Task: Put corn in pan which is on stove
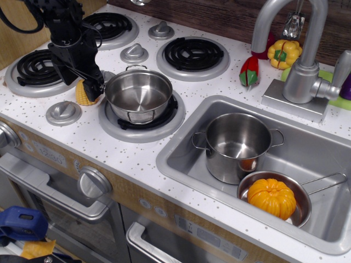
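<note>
corn (83,93): you see only its lower left part; the black gripper (85,83) covers the top and right side, so you cannot tell whether the fingers touch it.
gripper jaws: their gap is lost against the dark body.
arm: cut off by the top edge at 12 o'clock.
far-left burner (34,69): its 3 o'clock side is hidden behind the gripper.
blue object (21,223): cropped at the bottom-left corner, too partial to identify.
sink (181,159): runs off the right edge.

- One camera is looking down at an angle from the front of the counter (129,156), fairly near.
- The hand (86,85) is sitting upper left; the sink (181,159) is lying far to its right.
</note>
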